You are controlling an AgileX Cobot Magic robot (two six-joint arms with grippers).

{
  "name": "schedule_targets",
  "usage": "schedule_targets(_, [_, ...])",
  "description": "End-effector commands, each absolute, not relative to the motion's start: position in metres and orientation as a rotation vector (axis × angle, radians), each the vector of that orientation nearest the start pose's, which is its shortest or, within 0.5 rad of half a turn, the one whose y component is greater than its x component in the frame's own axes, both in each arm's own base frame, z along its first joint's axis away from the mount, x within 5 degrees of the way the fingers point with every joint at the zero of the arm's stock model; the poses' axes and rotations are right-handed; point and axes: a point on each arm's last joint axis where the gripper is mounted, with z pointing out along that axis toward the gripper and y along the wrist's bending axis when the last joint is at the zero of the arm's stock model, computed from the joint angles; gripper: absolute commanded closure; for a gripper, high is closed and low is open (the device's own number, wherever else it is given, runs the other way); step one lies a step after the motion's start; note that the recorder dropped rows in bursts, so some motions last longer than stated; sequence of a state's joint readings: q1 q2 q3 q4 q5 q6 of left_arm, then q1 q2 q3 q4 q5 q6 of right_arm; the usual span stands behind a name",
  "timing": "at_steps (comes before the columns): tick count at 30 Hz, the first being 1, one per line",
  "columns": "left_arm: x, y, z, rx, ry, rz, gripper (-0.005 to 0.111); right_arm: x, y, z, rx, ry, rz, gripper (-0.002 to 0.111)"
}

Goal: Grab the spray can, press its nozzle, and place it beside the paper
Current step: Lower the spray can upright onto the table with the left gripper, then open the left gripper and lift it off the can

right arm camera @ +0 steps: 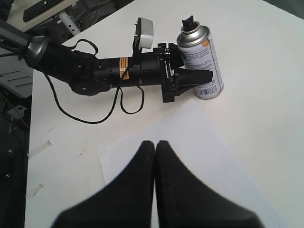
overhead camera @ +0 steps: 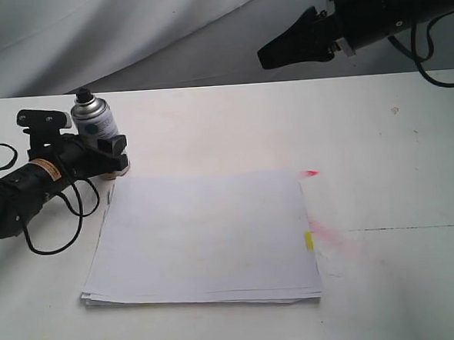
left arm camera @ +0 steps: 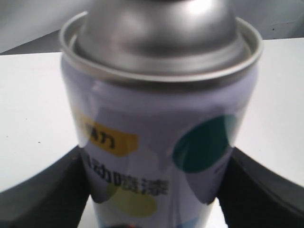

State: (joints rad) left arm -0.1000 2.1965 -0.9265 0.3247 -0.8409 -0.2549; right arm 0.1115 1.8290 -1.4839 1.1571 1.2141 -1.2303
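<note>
The small cylindrical spray can (overhead camera: 95, 124), white-labelled with coloured dots and a silver domed shoulder, stands upright on the plain white surface (overhead camera: 403, 282). It is close to the far edge, towards the left side. The black left gripper (overhead camera: 117, 160) reaches in low and takes the can around its lower body. In the left wrist view one dark finger lies against each side of the label, so the gripper is closed onto the can with only the can's width between its fingers (left arm camera: 47, 194). The can's base looks to be resting on the surface (the exact contact is hidden behind the gripper). The tiny black plastic nozzle (overhead camera: 83, 94) tops the dome, above the gripper, with nothing touching it.

The thin stack of plain white paper (overhead camera: 208, 240) lies flat in the middle of the surface, running towards the near edge. Its far left corner is just beside the can and the gripper.

The black right gripper (overhead camera: 270, 57) hangs in the air over the far edge towards the right side, well apart from the can. Its two fingers are pressed together and hold nothing.

Counted: one spray can, one nozzle and one stack of paper (its sheets are too thin to count). There is one small yellow tab (overhead camera: 308, 240) on the stack's right edge, and there are two grippers.
</note>
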Motion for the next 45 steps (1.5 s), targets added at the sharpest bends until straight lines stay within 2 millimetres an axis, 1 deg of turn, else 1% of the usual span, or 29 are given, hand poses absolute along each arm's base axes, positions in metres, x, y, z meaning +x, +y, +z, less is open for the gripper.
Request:
schedule_targets(1, [0.395,-0.060,0.085,0.227,1.845,-0.312,0.107,0.368,0.118,0.306,-1.032,1.991,1.096,0.108])
schedule_targets(8, [0.395,-0.060,0.085,0.227,1.845,-0.312,0.107,0.368,0.118,0.306,-1.032,1.991,1.096,0.108])
schedule_targets(10, [0.395,-0.060,0.085,0.232,1.844,-0.308,0.105,0.368,0.118,0.306,-1.032,1.991,1.096,0.108])
schedule_targets(11, [0.395,-0.060,0.085,0.238,1.848,-0.303,0.103,0.368,0.118,0.306,-1.032,1.991,1.096,0.108])
schedule_targets(12, [0.395,-0.060,0.084,0.245,1.849,-0.297,0.099,0.368,0.118,0.306,-1.032,1.991,1.096,0.108])
schedule_targets(18, [0.395,-0.058,0.081,0.221,1.887,-0.281,0.066,0.368,0.118,0.306,-1.032,1.991,1.096,0.108])
schedule_targets(19, [0.395,-0.058,0.081,0.221,1.885,-0.282,0.057,0.368,0.118,0.306,-1.032,1.991,1.096,0.108])
schedule_targets(21, [0.395,-0.058,0.082,0.221,1.881,-0.283,0.047,0.367,0.118,0.306,-1.034,1.991,1.098,0.108])
schedule_targets(23, [0.395,-0.058,0.081,0.221,1.885,-0.282,0.044,0.367,0.118,0.306,-1.034,1.991,1.098,0.108])
schedule_targets(26, [0.394,-0.059,0.081,0.243,1.884,-0.286,0.043,0.367,0.118,0.306,-1.034,1.991,1.098,0.108])
schedule_targets(29, [0.394,-0.060,0.081,0.251,1.884,-0.288,0.035,0.367,0.118,0.306,-1.034,1.991,1.098,0.108])
schedule_targets(30, [0.394,-0.060,0.081,0.252,1.884,-0.289,0.034,0.367,0.118,0.306,-1.034,1.991,1.098,0.108])
schedule_targets(33, [0.395,-0.059,0.082,0.232,1.882,-0.281,0.022,0.367,0.118,0.306,-1.034,1.991,1.098,0.108])
schedule_targets(35, [0.395,-0.058,0.083,0.224,1.867,-0.283,0.020,0.367,0.118,0.306,-1.034,1.991,1.098,0.108])
schedule_targets(37, [0.396,-0.059,0.090,0.224,1.822,-0.291,0.020,0.367,0.118,0.306,-1.034,1.991,1.098,0.108])
schedule_targets(39, [0.397,-0.059,0.109,0.235,1.785,-0.286,0.020,0.367,0.118,0.306,-1.034,1.991,1.098,0.108])
schedule_targets(40, [0.396,-0.060,0.128,0.259,1.768,-0.275,0.020,0.367,0.118,0.306,-1.034,1.991,1.098,0.108])
schedule_targets(41, [0.395,-0.060,0.140,0.276,1.763,-0.264,0.020,0.367,0.118,0.306,-1.034,1.991,1.098,0.108])
schedule_targets(42, [0.391,-0.059,0.167,0.306,1.762,-0.232,0.020,0.367,0.118,0.306,-1.034,1.991,1.098,0.108])
schedule_targets(44, [0.383,-0.055,0.194,0.310,1.791,-0.185,0.020,0.367,0.118,0.306,-1.032,1.992,1.099,0.108])
schedule_targets(45, [0.379,-0.053,0.204,0.308,1.814,-0.161,0.020,0.367,0.118,0.306,-1.030,1.994,1.100,0.108])
